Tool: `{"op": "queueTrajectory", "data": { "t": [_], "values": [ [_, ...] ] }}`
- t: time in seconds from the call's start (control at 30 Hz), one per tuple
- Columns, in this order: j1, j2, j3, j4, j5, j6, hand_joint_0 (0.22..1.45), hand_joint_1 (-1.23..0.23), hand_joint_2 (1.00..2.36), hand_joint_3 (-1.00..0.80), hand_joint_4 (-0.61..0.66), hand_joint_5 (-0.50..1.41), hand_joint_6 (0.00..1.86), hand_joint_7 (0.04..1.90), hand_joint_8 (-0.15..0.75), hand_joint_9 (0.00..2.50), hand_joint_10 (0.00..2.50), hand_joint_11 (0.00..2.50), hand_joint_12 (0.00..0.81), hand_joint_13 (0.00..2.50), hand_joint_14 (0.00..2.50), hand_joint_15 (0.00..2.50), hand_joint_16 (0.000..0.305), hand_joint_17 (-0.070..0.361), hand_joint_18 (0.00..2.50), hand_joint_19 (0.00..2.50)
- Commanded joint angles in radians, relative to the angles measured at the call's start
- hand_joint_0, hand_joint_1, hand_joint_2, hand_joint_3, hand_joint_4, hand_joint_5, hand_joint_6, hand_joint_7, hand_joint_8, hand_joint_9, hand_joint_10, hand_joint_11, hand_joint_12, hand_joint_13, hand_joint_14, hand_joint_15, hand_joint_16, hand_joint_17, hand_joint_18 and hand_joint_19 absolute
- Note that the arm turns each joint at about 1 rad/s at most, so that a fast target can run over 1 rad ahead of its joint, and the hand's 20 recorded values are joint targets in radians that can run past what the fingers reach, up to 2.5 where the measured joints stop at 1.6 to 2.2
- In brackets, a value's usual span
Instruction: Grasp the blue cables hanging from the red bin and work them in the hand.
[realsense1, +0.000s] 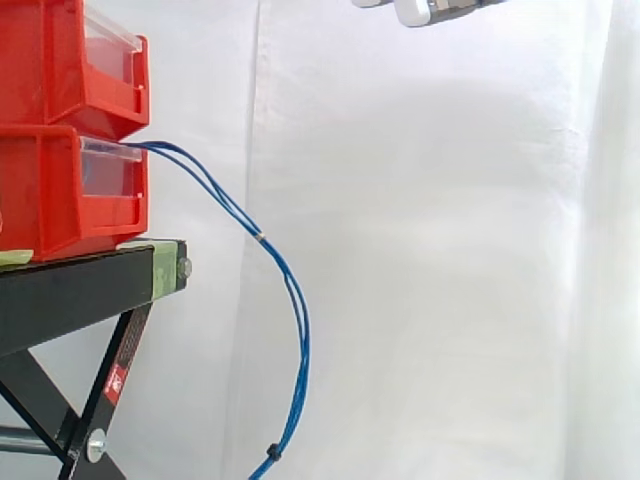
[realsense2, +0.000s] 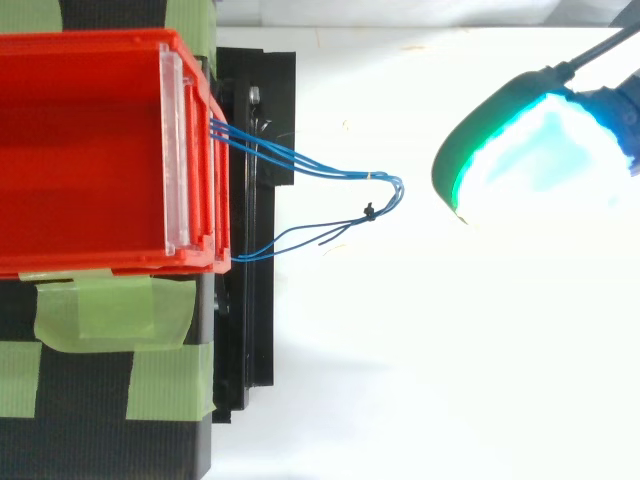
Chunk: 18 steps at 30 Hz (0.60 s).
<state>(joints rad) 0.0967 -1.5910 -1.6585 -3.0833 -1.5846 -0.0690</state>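
Plainly you have the whole task ahead: the black stand (realsense1: 70, 290) carries two stacked red bins (realsense1: 50, 190) at its front edge, and the blue cables (realsense1: 304, 350) leave the lower bin's front lip and hang free beyond the stand, untouched. Your hand (realsense2: 530, 150) sits high and well apart from them with no hold on them; how open it is you cannot tell. Nothing stands between, and a small black tie (realsense1: 272, 452) binds the cables low down.

We record the hand (realsense1: 418, 9) high at the side view's top edge, while from above the hand (realsense2: 530, 150) glows cyan-green at right, seemingly close under the camera.
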Motion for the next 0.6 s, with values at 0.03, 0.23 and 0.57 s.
{"op": "queueTrajectory", "data": {
  "t": [0.03, 0.23, 0.57],
  "values": [
    [0.002, 0.0, 0.0, 0.0, 0.0, 0.0, 0.7, -0.58, 1.0, -0.95, 0.08, -0.33, 0.0, 0.61, 0.206, 0.11, 0.0, 0.0, 0.327, 0.0, 0.01, 0.22, 0.05, 0.111, 0.0, 0.28],
    [0.0, 0.0, 0.0, -0.002, 0.0, 0.0, 0.7, -0.58, 1.0, -0.95, 0.08, -0.32, 0.0, 0.61, 0.208, 0.11, 0.0, 0.0, 0.329, 0.0, 0.01, 0.22, 0.05, 0.112, 0.0, 0.29],
    [0.0, -0.001, 0.0, -0.046, 0.006, 0.0, 0.7, -0.58, 1.0, -0.95, 0.09, -0.31, 0.0, 0.62, 0.21, 0.12, 0.0, 0.0, 0.33, 0.0, 0.01, 0.23, 0.05, 0.113, 0.0, 0.31]
  ]
}}
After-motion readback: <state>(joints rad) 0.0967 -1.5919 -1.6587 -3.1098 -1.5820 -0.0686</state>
